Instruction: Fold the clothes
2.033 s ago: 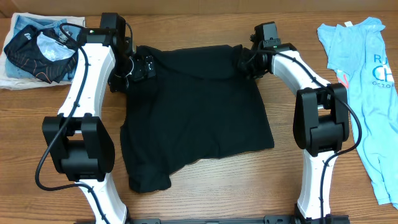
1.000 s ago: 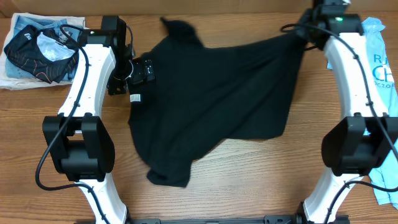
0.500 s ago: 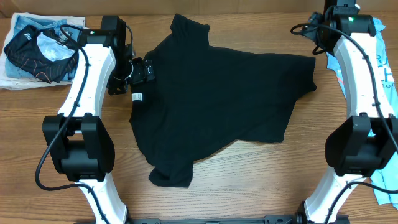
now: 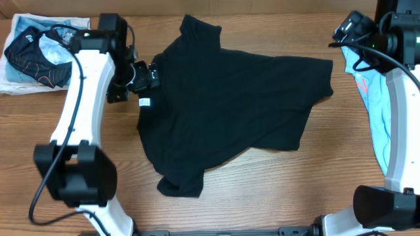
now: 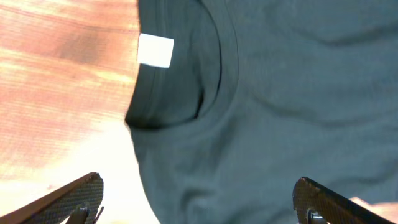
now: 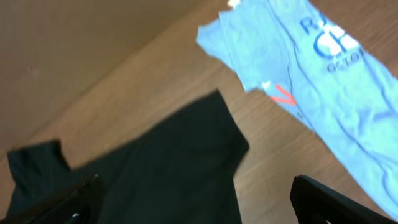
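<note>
The clothes, a plain black T-shirt (image 4: 230, 105), lie spread flat and crooked across the middle of the table, a small white label (image 4: 146, 101) showing at the collar. My left gripper (image 4: 147, 77) hovers open over that collar; in the left wrist view the label (image 5: 155, 50) and the neck opening lie ahead of the left gripper (image 5: 199, 202), nothing between its fingers. My right gripper (image 4: 348, 31) is raised at the far right, open and empty. In the right wrist view the right gripper (image 6: 202, 199) hangs above the shirt's right sleeve (image 6: 161, 162).
A light blue printed T-shirt (image 4: 387, 105) lies along the right edge, also seen as the blue T-shirt (image 6: 311, 68) from the right wrist. At the back left sits a pile with a small black garment with orange lines (image 4: 36, 56) on it.
The right gripper pulled the shirt's right side out, opened, let it go and lifted away to the right. The shirt now lies spread out. The left gripper stayed open at the collar.
</note>
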